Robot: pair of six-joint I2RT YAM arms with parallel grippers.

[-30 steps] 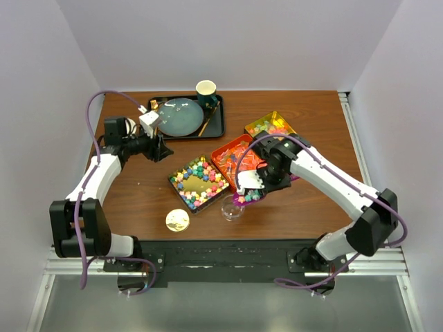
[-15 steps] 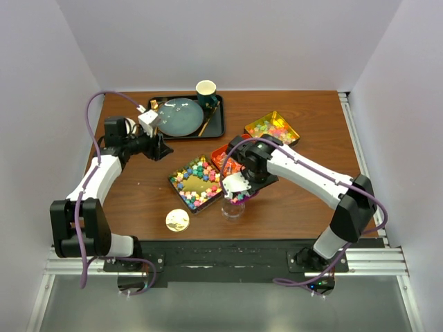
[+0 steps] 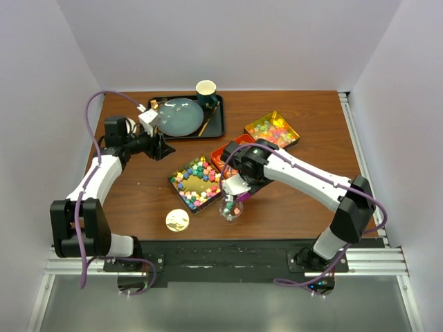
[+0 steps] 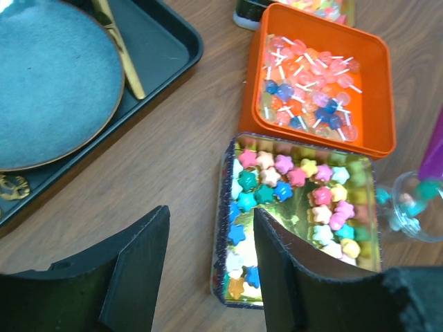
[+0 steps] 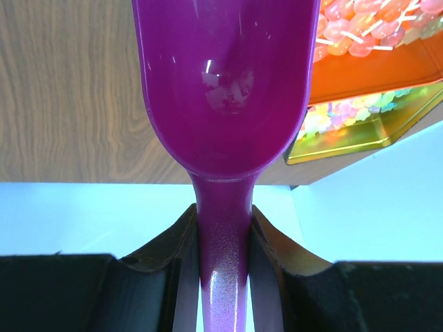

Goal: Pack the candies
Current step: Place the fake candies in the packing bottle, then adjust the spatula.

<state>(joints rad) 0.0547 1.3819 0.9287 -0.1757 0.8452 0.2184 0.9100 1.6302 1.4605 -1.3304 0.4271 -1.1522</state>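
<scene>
The right claw (image 3: 237, 187) is clamped narrowly on the handle of a purple scoop (image 5: 225, 90), one finger pressed against each side of the stem. Seen from its wrist camera, the scoop's bowl looks empty. The bowl's tip hangs just over a small clear jar (image 3: 230, 208) on the wooden desk (image 3: 291, 200). The jar stands directly beneath this claw and holds a few candies (image 4: 415, 200) in teal and pink.

Most of the candies sit in three open tins. Just to the right claw's left is a gold tin (image 4: 225, 207) of multicoloured star-shaped pieces (image 4: 277, 173). Just behind that claw, partly hidden by its arm, is an orange tin (image 4: 315, 137) of round pink, orange and blue pieces with white sticks (image 4: 304, 83). Farther beyond it is a yellow tin (image 3: 286, 124) of bright mixed pieces (image 3: 270, 128).

The left claw (image 4: 208, 228) is spread wide with nothing between its fingers. It hovers above bare desk, well apart from the jar. The gold tin lies just to its right and the orange tin beyond that. Just beyond this claw is a black tray (image 4: 173, 34) carrying a blue plate (image 4: 48, 76) and a gold utensil (image 4: 121, 48).

A round gold lid (image 3: 177, 220) lies flat on the desk, nearer the arm bases than either claw and to the left of the jar.
</scene>
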